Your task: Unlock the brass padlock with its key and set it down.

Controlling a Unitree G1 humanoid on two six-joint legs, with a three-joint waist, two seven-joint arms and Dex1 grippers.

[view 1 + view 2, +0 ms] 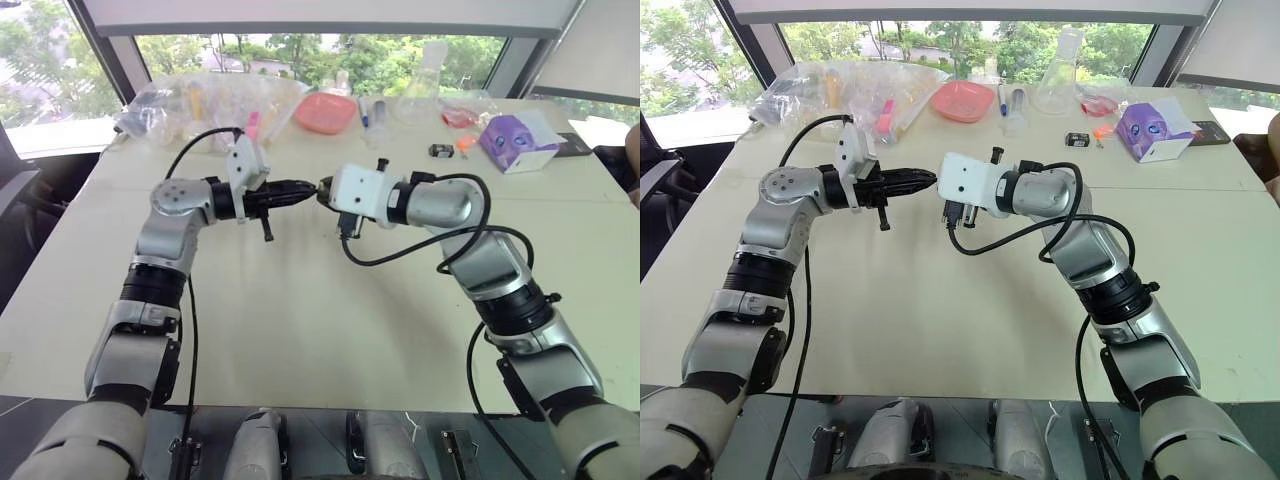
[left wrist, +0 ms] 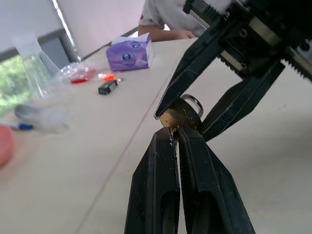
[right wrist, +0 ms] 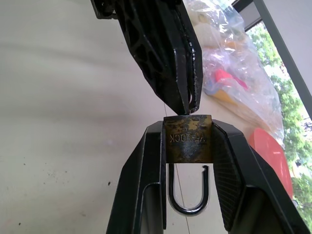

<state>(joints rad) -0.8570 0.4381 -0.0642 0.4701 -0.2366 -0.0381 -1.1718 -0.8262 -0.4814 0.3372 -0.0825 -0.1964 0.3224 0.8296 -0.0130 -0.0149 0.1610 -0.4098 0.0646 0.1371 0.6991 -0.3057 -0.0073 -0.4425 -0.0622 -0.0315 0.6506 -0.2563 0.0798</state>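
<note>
The brass padlock hangs in mid-air over the table, clamped by its body between the fingers of my right gripper. Its silver shackle points back toward the wrist, and one leg's end shows free just outside the body. My left gripper comes in level from the opposite side, fingers shut, its tips against the padlock's keyhole end. A thin sliver of metal between those tips is the key, mostly hidden. Both grippers meet above the table's middle.
Along the far edge of the beige table lie plastic bags, a pink dish, a glass flask, a small black box and a purple tissue box. A person's arm shows at the right edge.
</note>
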